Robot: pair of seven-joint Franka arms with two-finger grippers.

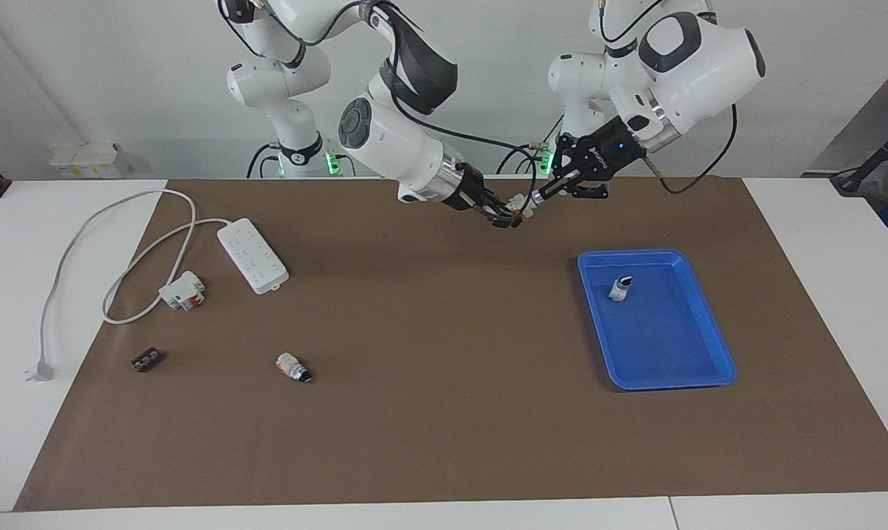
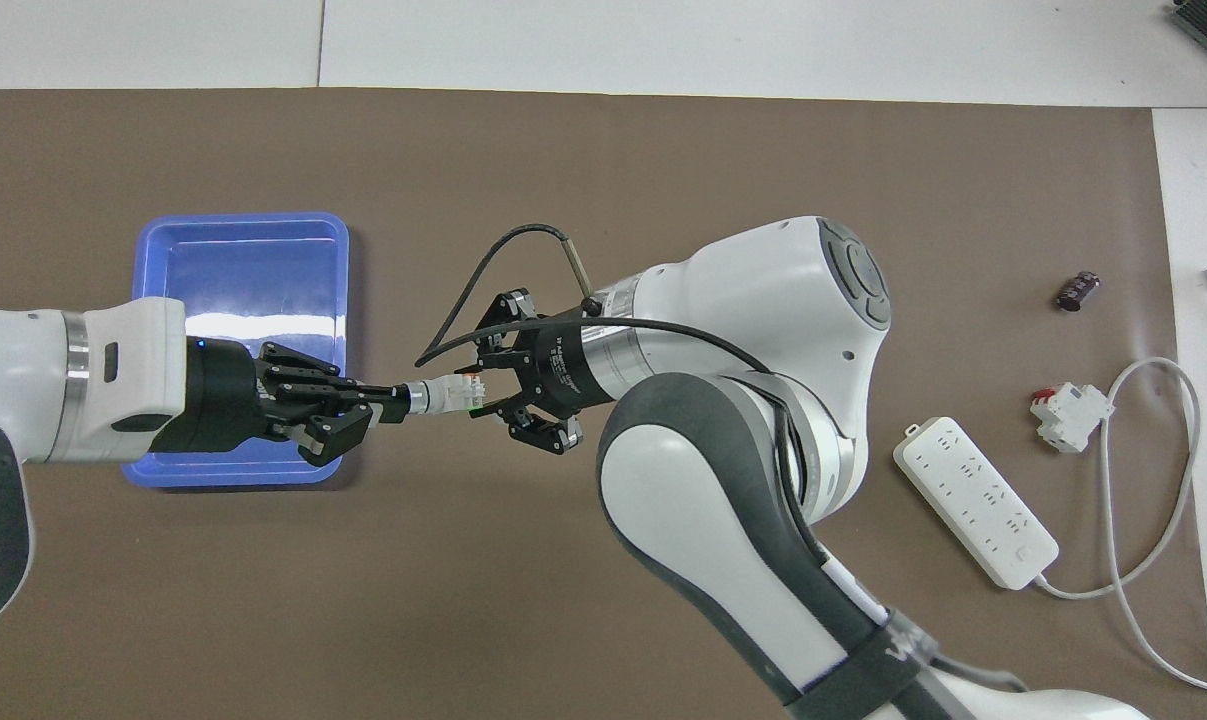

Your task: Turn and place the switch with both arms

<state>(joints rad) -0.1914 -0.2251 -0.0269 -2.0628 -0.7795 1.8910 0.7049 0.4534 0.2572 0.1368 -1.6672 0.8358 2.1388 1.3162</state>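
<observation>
A switch point(image 1: 523, 205) point(image 2: 445, 396) hangs tilted in the air, its knob end higher, over the brown mat point(image 1: 429, 412), held from both ends. My right gripper point(image 1: 508, 216) point(image 2: 479, 392) is shut on its white body. My left gripper point(image 1: 538, 197) point(image 2: 393, 404) is shut on the silver and black knob end. A second switch point(image 1: 620, 287) stands upright in the blue tray point(image 1: 672, 368) point(image 2: 243, 250); in the overhead view my left gripper covers it. A third switch point(image 1: 293, 366) lies on its side on the mat toward the right arm's end.
Toward the right arm's end lie a white power strip point(image 1: 252, 255) point(image 2: 975, 502) with its looped cable, a white-and-red block point(image 1: 182, 290) point(image 2: 1068, 415) and a small dark block point(image 1: 146, 360) point(image 2: 1076, 290). The cable's plug point(image 1: 39, 370) rests off the mat.
</observation>
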